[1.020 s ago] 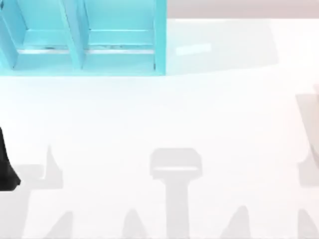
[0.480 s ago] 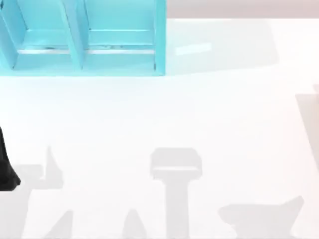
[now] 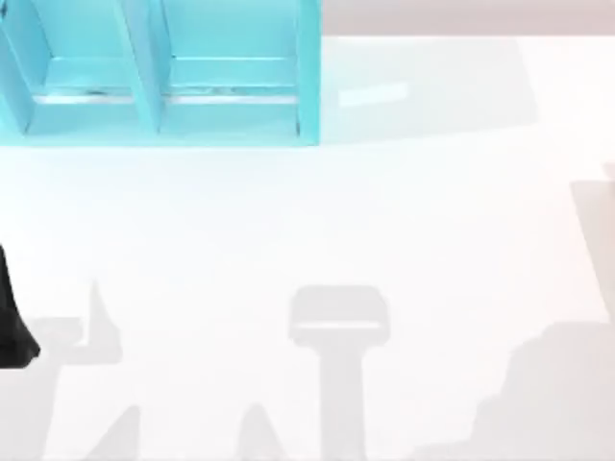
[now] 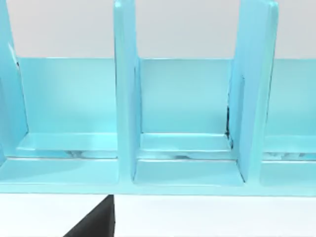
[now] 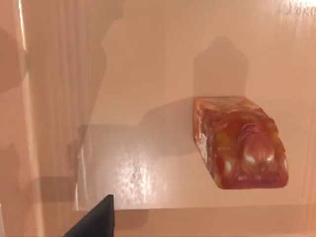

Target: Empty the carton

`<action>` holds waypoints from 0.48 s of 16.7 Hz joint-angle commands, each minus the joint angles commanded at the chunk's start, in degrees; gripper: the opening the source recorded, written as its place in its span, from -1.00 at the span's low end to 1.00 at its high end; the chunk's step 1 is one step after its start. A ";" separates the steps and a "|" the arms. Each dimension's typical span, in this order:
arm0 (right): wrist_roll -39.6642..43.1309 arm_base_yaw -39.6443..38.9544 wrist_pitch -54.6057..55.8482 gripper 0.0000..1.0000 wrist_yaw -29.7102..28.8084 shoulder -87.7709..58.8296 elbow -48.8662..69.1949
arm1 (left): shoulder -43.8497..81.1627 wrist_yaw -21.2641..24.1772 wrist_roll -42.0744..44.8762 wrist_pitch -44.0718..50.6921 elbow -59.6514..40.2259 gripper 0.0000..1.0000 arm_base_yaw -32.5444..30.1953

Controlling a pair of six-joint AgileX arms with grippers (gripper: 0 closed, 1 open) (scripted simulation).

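Orange-red item lies on the carton's glossy surface below your right wrist camera. Your left arm (image 3: 13, 322) sits at the table's (image 3: 307, 221) left edge, facing the turquoise shelf (image 4: 158, 123). Jaws' state: cannot tell.

One table (image 3: 288, 221), white, spans the top view. One turquoise rack (image 3: 159, 72) stands in the upper left of that frame, with two open bays there between upright dividers. The left wrist view faces the rack (image 4: 187, 168) and shows one whole bay in the middle of the frame and part of one more at each side. One orange-red item (image 5: 239, 143) lies right of centre in the right wrist view.
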State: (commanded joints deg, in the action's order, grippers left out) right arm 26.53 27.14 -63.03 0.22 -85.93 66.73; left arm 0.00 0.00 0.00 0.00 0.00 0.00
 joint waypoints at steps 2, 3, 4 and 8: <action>1.44 1.45 -3.41 1.00 0.01 -4.66 3.57 | 0.00 0.00 0.00 0.00 0.00 1.00 0.00; 1.95 1.96 -4.63 1.00 0.01 -6.29 4.83 | 0.00 0.00 0.00 0.00 0.00 1.00 0.00; 2.30 2.32 -5.48 1.00 0.01 -7.41 5.69 | 0.00 0.00 0.00 0.00 0.00 1.00 0.00; 2.53 2.56 -6.04 1.00 0.01 -8.13 6.26 | 0.00 0.00 0.00 0.00 0.00 1.00 0.00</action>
State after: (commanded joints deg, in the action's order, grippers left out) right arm 29.06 29.70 -69.07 0.24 -94.07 72.98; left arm 0.00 0.00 0.00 0.00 0.00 0.00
